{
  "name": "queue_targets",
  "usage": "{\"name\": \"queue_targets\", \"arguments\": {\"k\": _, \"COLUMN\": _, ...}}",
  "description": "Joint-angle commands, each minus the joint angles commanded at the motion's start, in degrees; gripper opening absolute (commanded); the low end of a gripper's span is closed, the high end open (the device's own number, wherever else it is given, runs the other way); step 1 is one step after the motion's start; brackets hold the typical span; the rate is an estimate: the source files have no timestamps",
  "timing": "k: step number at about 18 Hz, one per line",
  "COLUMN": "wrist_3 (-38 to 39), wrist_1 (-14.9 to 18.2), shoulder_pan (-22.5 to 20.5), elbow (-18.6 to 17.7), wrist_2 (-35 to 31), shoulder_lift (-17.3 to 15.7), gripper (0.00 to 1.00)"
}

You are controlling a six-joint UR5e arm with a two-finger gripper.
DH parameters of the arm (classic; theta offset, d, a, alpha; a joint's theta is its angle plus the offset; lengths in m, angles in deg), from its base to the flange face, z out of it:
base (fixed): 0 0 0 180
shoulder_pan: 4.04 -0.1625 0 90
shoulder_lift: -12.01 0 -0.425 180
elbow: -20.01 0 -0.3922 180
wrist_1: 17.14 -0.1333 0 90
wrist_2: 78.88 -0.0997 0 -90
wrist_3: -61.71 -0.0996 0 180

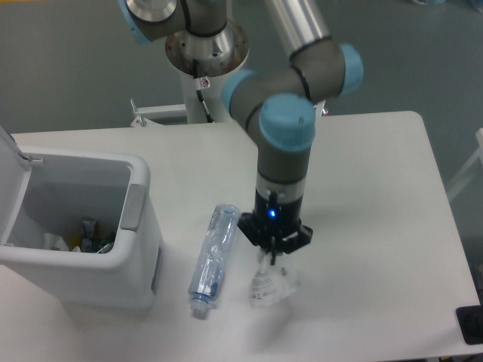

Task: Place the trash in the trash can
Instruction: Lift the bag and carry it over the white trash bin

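My gripper [270, 259] points straight down and is shut on the top edge of the see-through plastic packet [270, 285], which hangs below it, lifted off the table. The clear bluish bottle [213, 259] with its white cap lies on the table just left of the packet, cap toward the front edge. At the left stands the white trash can [143, 226], its lid swung open and several bits of trash showing in the bottom.
The arm's base column [205, 68] stands behind the table. A dark object [471, 324] sits at the table's front right corner.
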State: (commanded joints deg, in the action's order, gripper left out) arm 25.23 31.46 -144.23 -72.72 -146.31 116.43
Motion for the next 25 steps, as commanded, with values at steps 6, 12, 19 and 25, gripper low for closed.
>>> {"name": "queue_targets", "arguments": {"k": 6, "wrist_3": 5.1, "wrist_1": -0.18, "shoulder_pan": 0.35, "elbow": 2.54, "wrist_2": 11.07, "shoulder_lift": -6.6, "gripper": 0.0}}
{"name": "queue_targets", "arguments": {"k": 12, "wrist_3": 8.27, "wrist_1": -0.35, "shoulder_pan": 3.68, "elbow": 1.77, "wrist_2": 15.84, "shoulder_lift": -9.41, "gripper": 0.0}}
{"name": "queue_targets", "arguments": {"k": 19, "wrist_3": 10.9, "wrist_1": -0.62, "shoulder_pan": 11.33, "elbow": -1.49, "wrist_2": 15.93, "shoulder_lift": -12.31, "gripper": 0.05}}
{"name": "queue_targets", "arguments": {"k": 25, "wrist_3": 9.6, "wrist_1": -1.14, "shoulder_pan": 13.1, "elbow": -3.77, "wrist_2": 15.93, "shoulder_lift": -11.17, "gripper": 0.61}}
